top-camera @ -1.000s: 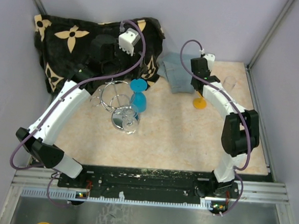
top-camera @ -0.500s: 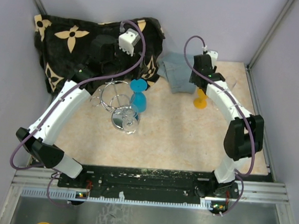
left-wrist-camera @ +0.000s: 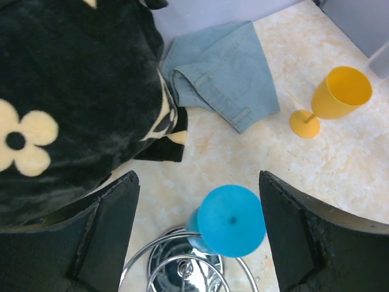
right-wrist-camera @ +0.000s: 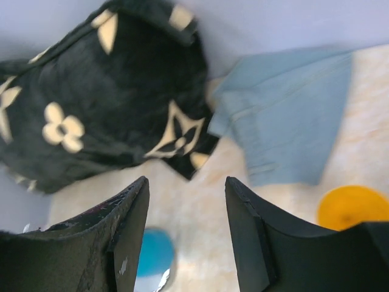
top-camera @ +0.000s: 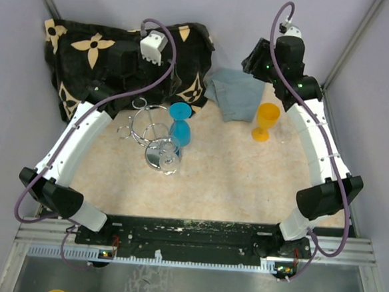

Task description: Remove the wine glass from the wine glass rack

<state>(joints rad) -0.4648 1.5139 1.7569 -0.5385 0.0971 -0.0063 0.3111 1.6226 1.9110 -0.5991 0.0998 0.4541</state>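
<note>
The chrome wire wine glass rack [top-camera: 148,124] stands left of the middle, and its loops also show in the left wrist view [left-wrist-camera: 182,267]. A blue wine glass [top-camera: 180,125] hangs upside down on its right side, foot up [left-wrist-camera: 233,220]. My left gripper [top-camera: 129,73] is open and empty. It is above and behind the rack, with the blue foot just below the gap between its fingers [left-wrist-camera: 197,182]. My right gripper [top-camera: 255,60] is open and empty, high at the back right [right-wrist-camera: 185,185]. The blue glass [right-wrist-camera: 155,258] shows far below it.
An orange wine glass [top-camera: 266,121] stands upright on the table, right of middle [left-wrist-camera: 334,97]. Folded denim [top-camera: 235,94] lies behind it. A black flowered blanket [top-camera: 87,51] fills the back left. A clear glass [top-camera: 169,159] sits at the rack's base. Walls close in the sides.
My right gripper has risen and swung to the back, away from the orange glass, which now stands uncovered. My left gripper has shifted slightly back and left.
</note>
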